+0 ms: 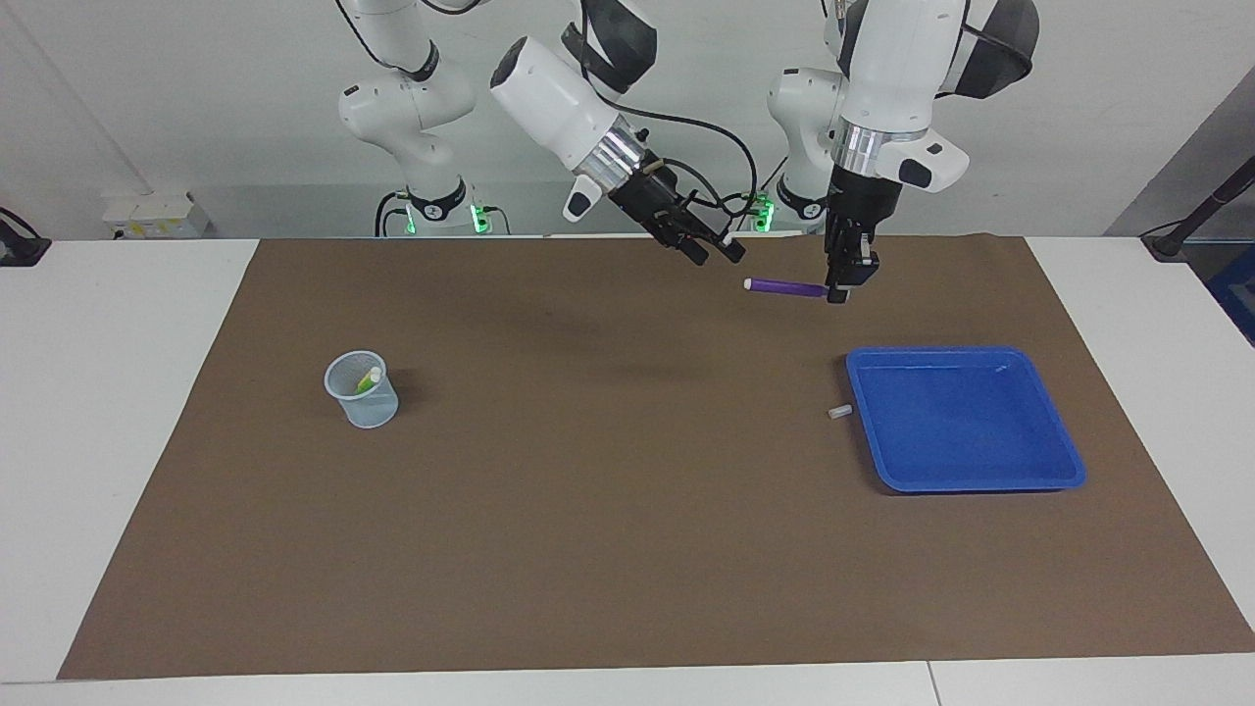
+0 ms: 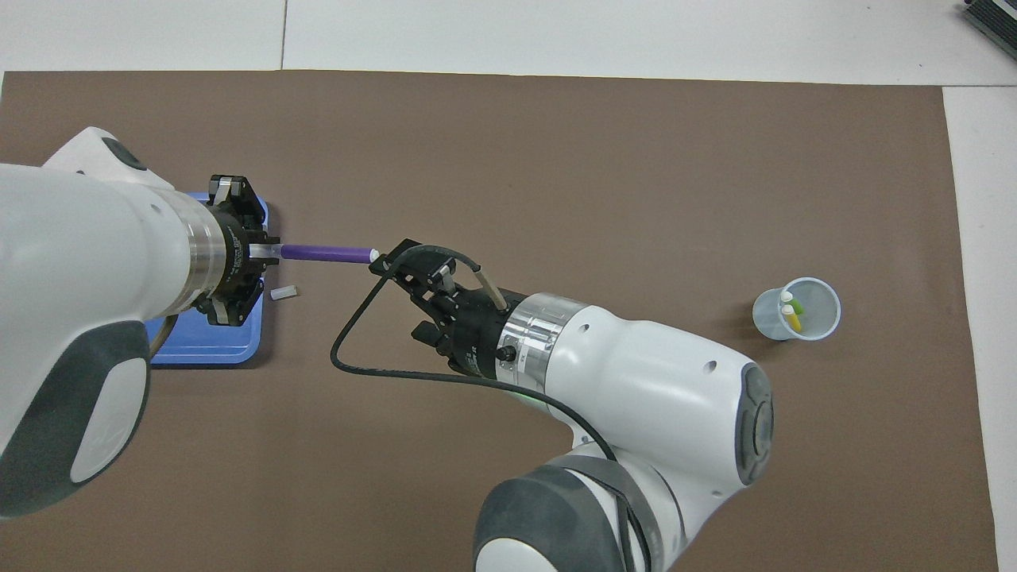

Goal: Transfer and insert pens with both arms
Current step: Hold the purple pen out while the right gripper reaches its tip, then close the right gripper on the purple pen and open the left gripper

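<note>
The left gripper [image 1: 836, 291] is clamped on one end of the level purple pen [image 1: 784, 287], whose white tip sits just short of the right gripper's [image 1: 719, 256] spread fingers.

Two big white jointed arms w/ dark grey-black joint covers, ribbed silver wrist rings, black two-finger grippers – left gripper [image 1: 836, 291], right gripper [image 1: 718, 253]. Black cable loops off the right arm's wrist – green lights glow at both bases.
</note>
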You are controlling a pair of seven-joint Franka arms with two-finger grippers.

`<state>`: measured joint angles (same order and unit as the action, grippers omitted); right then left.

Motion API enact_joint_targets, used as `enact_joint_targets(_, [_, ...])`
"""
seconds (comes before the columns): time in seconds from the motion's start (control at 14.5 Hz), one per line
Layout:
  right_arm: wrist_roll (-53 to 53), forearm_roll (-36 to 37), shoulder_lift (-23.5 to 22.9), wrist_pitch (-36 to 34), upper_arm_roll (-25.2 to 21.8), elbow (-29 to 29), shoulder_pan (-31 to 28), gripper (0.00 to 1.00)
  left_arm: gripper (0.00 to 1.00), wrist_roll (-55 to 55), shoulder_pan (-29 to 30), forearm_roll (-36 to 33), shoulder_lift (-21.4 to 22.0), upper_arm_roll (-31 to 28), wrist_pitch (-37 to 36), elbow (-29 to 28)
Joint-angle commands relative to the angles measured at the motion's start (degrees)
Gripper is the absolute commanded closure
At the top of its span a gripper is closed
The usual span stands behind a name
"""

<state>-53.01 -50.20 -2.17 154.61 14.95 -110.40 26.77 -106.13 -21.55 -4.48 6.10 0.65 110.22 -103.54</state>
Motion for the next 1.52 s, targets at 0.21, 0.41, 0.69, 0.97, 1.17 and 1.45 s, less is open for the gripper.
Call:
enact_joint_targets(0.21, [-0.69,-0.87,-4.15,1.57,-0.01,5.0,0.39,0.16,1.0,-2.5,-0.77,-1.49,2.07,0.4,-0.71,-1.84])
enact_joint_targets(0.41, [-0.25,-0.52,-5.13,2.54,-0.01,5.63,0.3,0.18,1.0,-2.5,-0.77,-1.49,2.07,0.49,-0.8,-1.84])
enact_joint_targets(0.69, [-0.51,-0.43,-6.36,2.72,-0.01,7.21,0.74,0.19,1.0,-2.5,-0.77,-1.49,2.16,0.58,-0.8,-1.84])
enact_joint_targets(0.97, [-0.34,-0.43,-7.24,5.44,-0.01,7.65,1.62,0.25,1.0,-2.59,-0.77,-1.49,2.25,0.58,-0.8,-1.92])
enact_joint_targets(1.17, [-0.16,-0.34,-7.24,5.36,-0.01,7.65,1.62,0.38,1.0,-2.59,-0.77,-1.49,2.25,0.58,-1.15,-1.84])
enact_joint_targets(1.45, [-0.16,-0.78,-7.33,5.36,0.07,7.56,1.62,0.54,1.0,-2.59,-0.77,-1.49,2.6,0.58,-1.15,-1.92])
